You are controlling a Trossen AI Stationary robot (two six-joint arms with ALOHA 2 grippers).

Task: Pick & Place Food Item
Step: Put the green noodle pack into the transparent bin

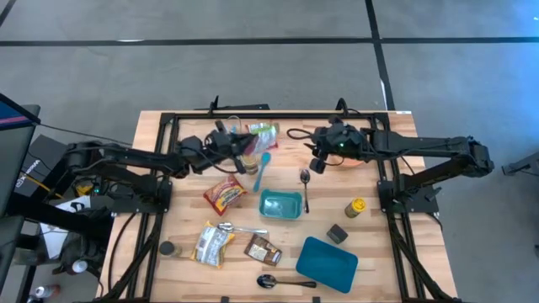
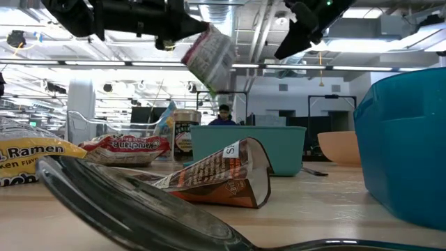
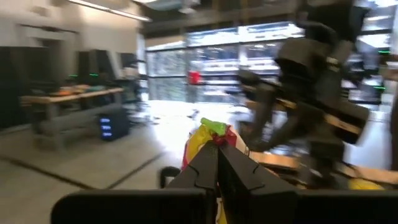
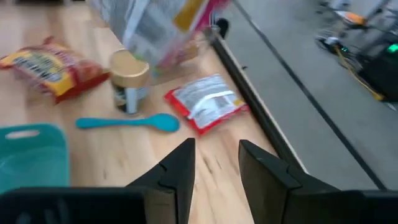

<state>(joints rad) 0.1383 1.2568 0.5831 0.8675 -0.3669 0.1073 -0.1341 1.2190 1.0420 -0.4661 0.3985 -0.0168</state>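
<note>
Table (image 1: 379, 269) is cluttered; left gripper (image 1: 238, 145) is up off it near the far edge, clamped on a snack bag (image 2: 211, 59) that hangs in the air from its closed fingertips (image 3: 217, 163). Below and just nearer than that gripper: teal spoon (image 1: 260, 171), brown-lidded jar (image 4: 129, 81), red ramen pack (image 1: 225, 194); teal tub (image 1: 280, 204) sits further toward the front. Right gripper (image 4: 214, 163) hovers level with the left one, across from it, fingers apart and holding nothing.
</note>
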